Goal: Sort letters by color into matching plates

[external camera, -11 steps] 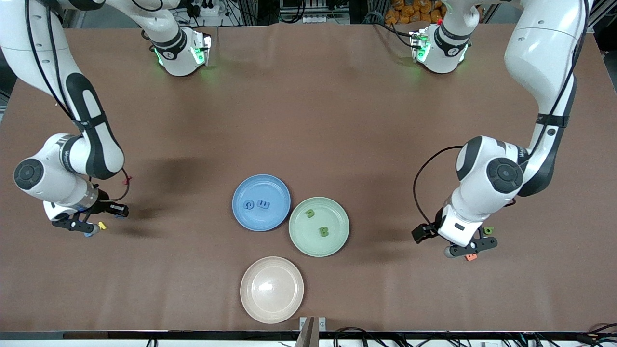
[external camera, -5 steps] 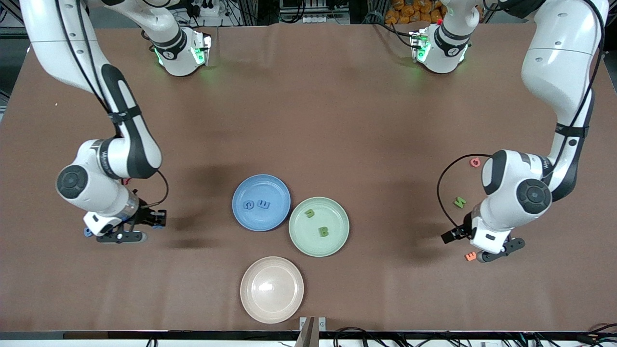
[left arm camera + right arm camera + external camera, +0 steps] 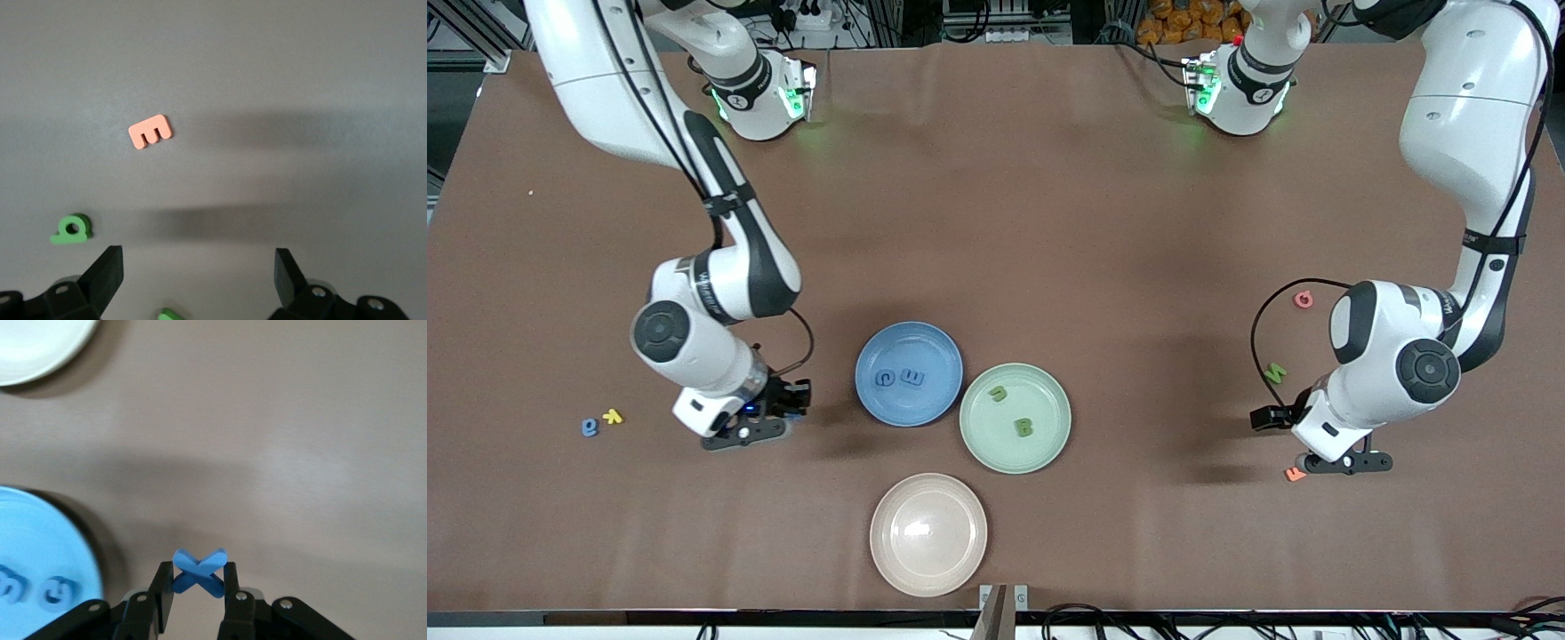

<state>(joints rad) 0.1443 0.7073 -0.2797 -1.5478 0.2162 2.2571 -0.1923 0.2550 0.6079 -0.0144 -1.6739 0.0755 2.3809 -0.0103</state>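
My right gripper (image 3: 747, 433) is shut on a blue X-shaped letter (image 3: 199, 573), over the table beside the blue plate (image 3: 907, 342), toward the right arm's end. Two blue letters (image 3: 899, 378) lie in that plate. The mint green plate (image 3: 1040, 391) touches it and holds two green letters (image 3: 1024, 428). My left gripper (image 3: 198, 273) hangs open and empty over the left arm's end of the table. Under it are a green letter (image 3: 72, 229), an orange E (image 3: 151, 131) and a green piece at the frame edge (image 3: 167, 314). A green N (image 3: 1275, 372) lies close by.
A beige-pink plate (image 3: 928, 533) stands empty, nearer the front camera than the two others. A blue letter (image 3: 590, 428) and a yellow piece (image 3: 612, 415) lie at the right arm's end. A pink letter (image 3: 1304, 300) lies by the left arm.
My right arm has carried the blue X from the right arm's end of the table toward the blue plate. My left arm shifted toward its own end, uncovering the green N and pink letter.
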